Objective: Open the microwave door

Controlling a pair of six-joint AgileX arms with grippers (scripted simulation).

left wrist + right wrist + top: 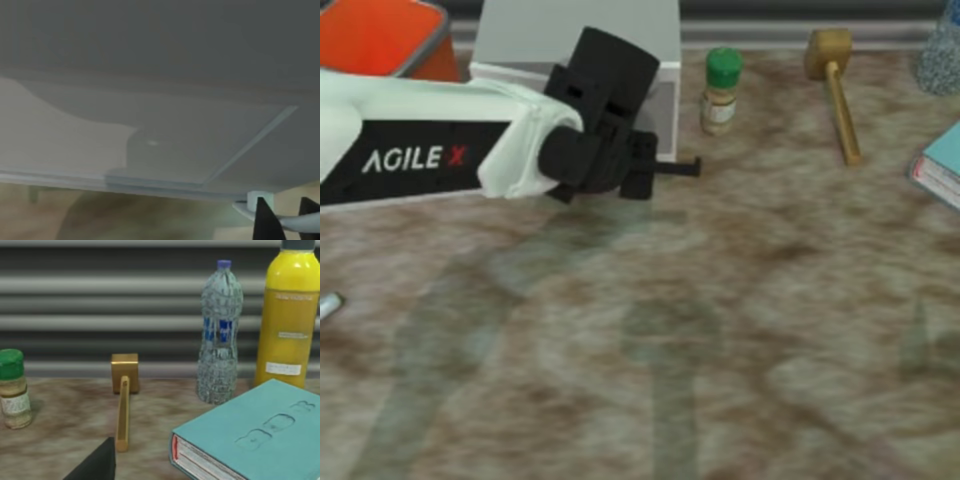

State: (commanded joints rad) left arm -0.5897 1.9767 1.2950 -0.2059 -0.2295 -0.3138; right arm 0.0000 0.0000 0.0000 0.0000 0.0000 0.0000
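A: Near side first?

B: Mottled table (720, 350), arm shadows on it. Small white object at the left edge.

A: Left arm?

B: The left arm comes in from the left edge, and the left gripper (670, 168) sits at the front of the microwave (575, 30), fingers pointing right. In the left wrist view two dark fingertips (265, 222) straddle the pale bar handle (295, 222). Jaws are apart around it; can't tell if they touch it.

A: Microwave position?

B: Far side, left of centre, between the orange bin (380, 35) and the spice jar (722, 92). The arm hides most of its front. The door (165, 145) fills the left wrist view: greyish window, white lower edge.

A: Open or closed door?

B: Can't tell from these.

A: Right arm?

B: Not in the top view. The right wrist view shows only a dark finger tip (97, 465) at the frame edge; jaw state can't be told.

A: Rest of the clutter?

B: Wooden mallet (838, 85) right of the jar, teal book (942, 165) at the right edge. Farther back, a water bottle (219, 335) and a yellow bottle (289, 315).
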